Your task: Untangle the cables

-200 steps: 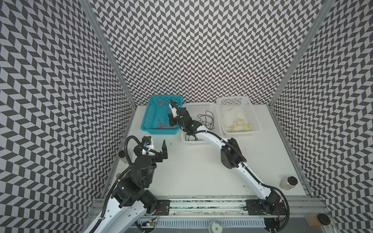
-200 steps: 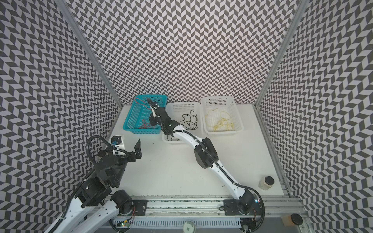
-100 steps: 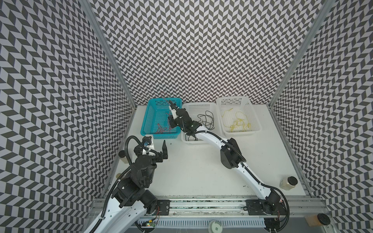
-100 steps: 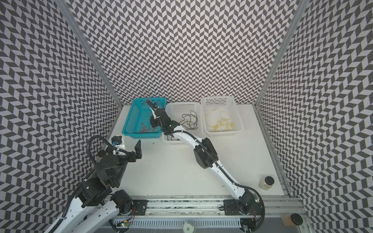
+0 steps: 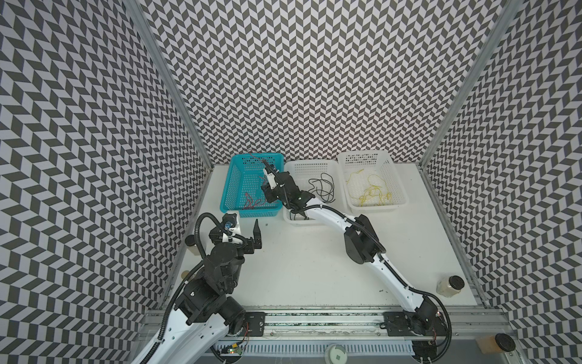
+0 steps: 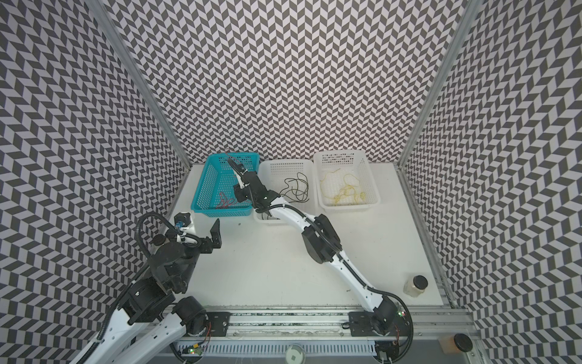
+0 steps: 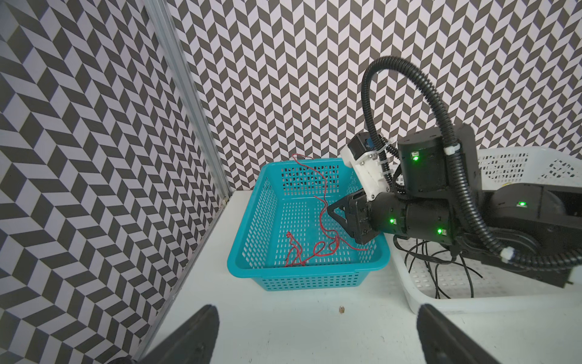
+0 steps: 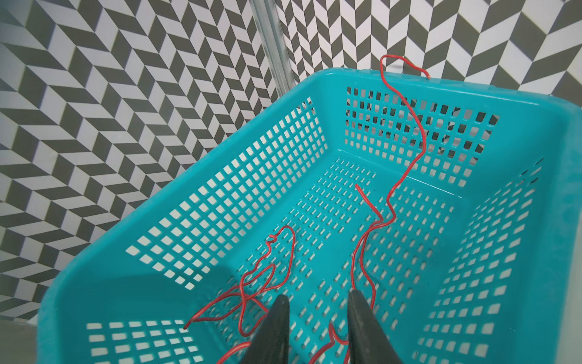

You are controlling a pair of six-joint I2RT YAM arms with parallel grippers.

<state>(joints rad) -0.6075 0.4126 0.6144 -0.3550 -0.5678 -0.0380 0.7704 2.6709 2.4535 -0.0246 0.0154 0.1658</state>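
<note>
- While the right gripper (image 8: 316, 304) hangs low inside the teal basket (image 5: 231, 189), its jaws stand slightly parted and a red strand lies on the basket floor between them. One red strand runs just beside a finger (image 8: 362, 321), unclamped.
- Red cables (image 8: 359, 249) lie loose on that basket's floor, at 11 o'clock on the table (image 5: 299, 271) in both top views. One strand climbs the far wall and pokes over the rim.
- Black cables (image 5: 322, 186) sit in the middle white basket (image 5: 310, 164) at 12 o'clock, partly under the right arm.
- Yellow cables (image 5: 373, 193) lie in the other white basket (image 5: 399, 189) at 1 o'clock.
- Left gripper (image 7: 315, 331) hovers released, jaws spread wide, above bare table at 9 o'clock, short of the teal basket.
- Jar (image 5: 451, 285) stands at 4 o'clock.
</note>
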